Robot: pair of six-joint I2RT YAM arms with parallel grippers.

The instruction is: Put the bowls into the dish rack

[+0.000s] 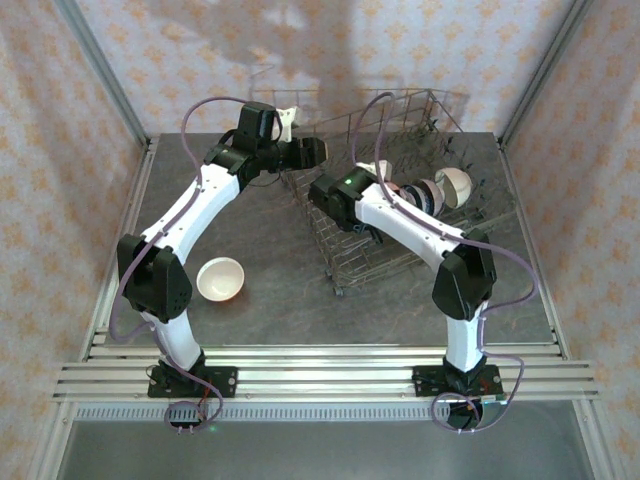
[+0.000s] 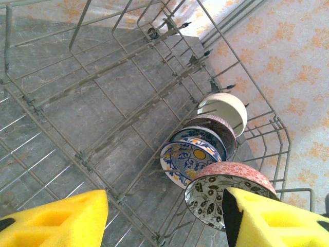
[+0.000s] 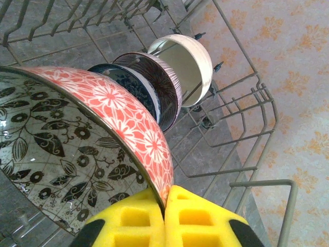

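The dish rack (image 1: 345, 262) stands on a dark grey, stone-patterned table (image 1: 290, 310). The table is enclosed by walls (image 1: 60, 120) papered in pale pink with orange motifs. Inside the dish rack, patterned bowls (image 2: 198, 139) stand on edge in a row, with a white bowl (image 2: 226, 110) at the far end. The right gripper (image 3: 165, 198) is clamped tight on the rim of a red floral bowl (image 3: 123, 118) at the row's near end. The left gripper (image 2: 164, 216) hovers above the dish rack's left edge, jaws partly apart, holding nothing. A cream bowl (image 1: 221, 278) sits upright on the table, well left of the dish rack.
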